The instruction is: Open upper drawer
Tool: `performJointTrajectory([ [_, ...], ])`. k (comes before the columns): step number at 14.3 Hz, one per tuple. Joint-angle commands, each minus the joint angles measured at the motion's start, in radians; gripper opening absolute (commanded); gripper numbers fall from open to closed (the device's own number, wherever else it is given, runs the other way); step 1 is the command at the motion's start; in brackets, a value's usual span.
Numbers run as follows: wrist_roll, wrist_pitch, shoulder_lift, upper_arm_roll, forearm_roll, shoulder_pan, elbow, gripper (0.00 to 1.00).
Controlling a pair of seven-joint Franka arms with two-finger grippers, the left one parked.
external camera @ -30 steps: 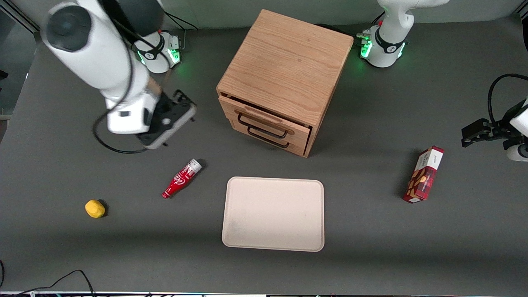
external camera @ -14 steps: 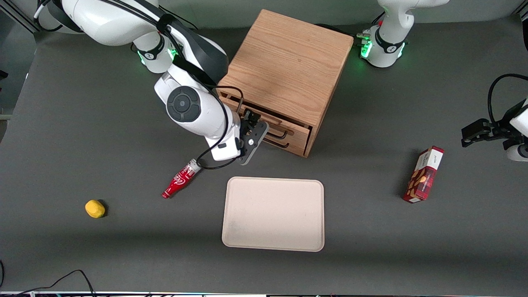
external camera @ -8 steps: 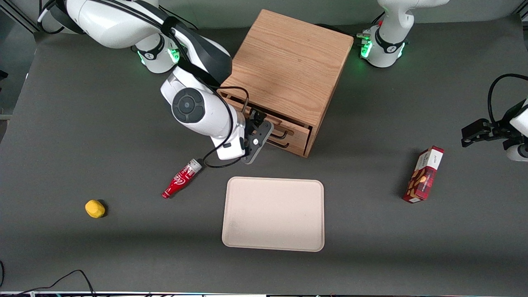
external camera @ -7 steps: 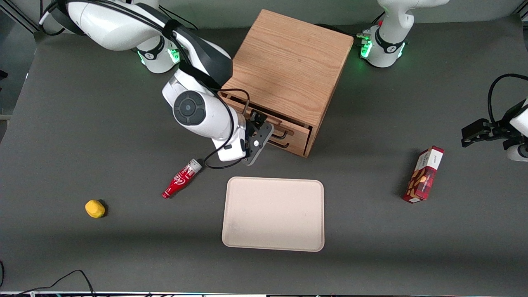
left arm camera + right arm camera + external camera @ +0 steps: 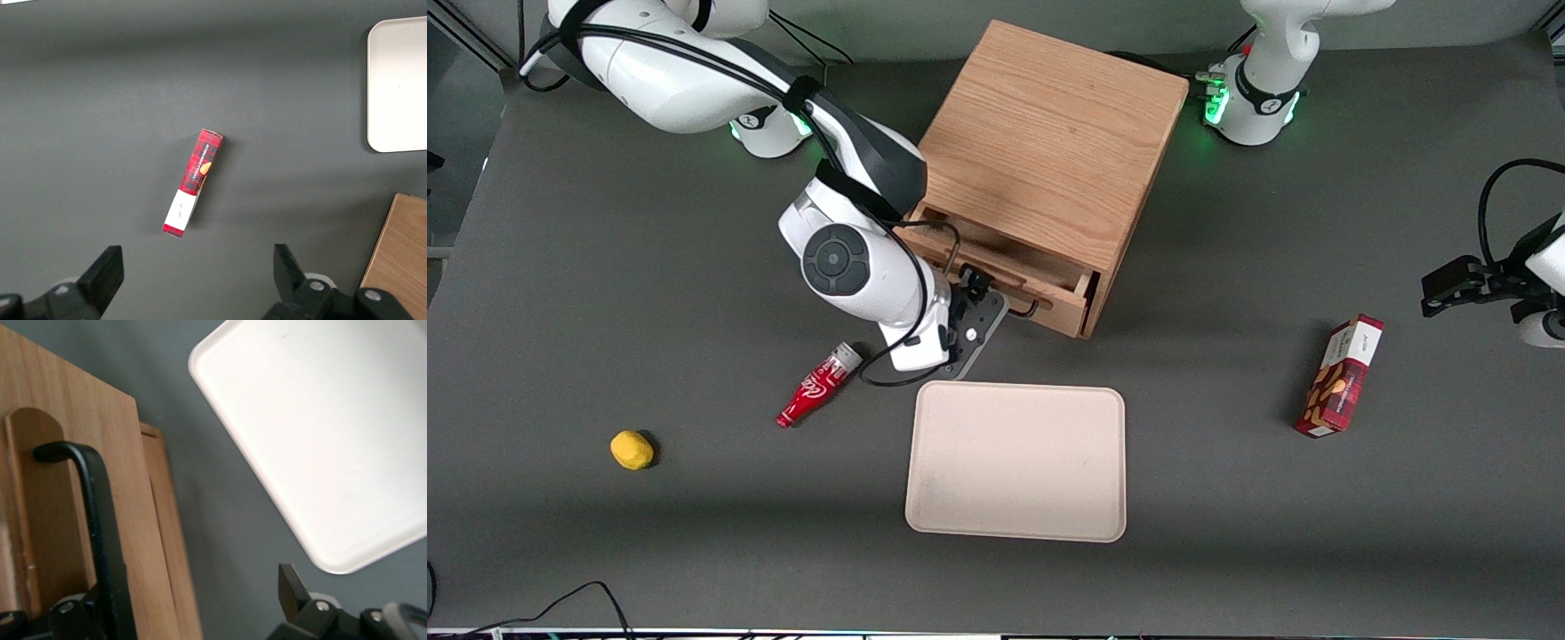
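The gripper (image 5: 976, 286) is sitting at the front of the upper drawer (image 5: 1005, 271), its fingers open around the drawer's black wire handle (image 5: 100, 540), which is running between them in the right wrist view. The upper drawer is standing partly pulled out of the wooden cabinet (image 5: 1049, 142), showing its shallow tray interior, and is jutting toward the beige tray (image 5: 1016, 460), which is lying nearer the front camera with a red bottle (image 5: 818, 385) beside the arm
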Motion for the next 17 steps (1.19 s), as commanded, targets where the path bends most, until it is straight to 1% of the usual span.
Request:
performJointTrajectory([
  [1,-0.030,0.003,0.028,-0.008,-0.098,-0.001,0.058,1.00],
  [3,-0.039,0.014,0.064,-0.020,-0.161,-0.001,0.117,1.00],
  [4,-0.068,0.017,0.080,-0.023,-0.172,-0.001,0.137,1.00],
  [6,-0.098,0.078,0.092,-0.073,-0.177,0.012,0.158,1.00],
  [10,-0.107,0.201,0.109,-0.139,-0.178,0.012,0.166,1.00],
  [12,-0.144,0.242,0.110,-0.160,-0.177,0.010,0.174,1.00],
  [17,-0.138,0.244,0.109,-0.166,-0.177,0.004,0.190,1.00],
])
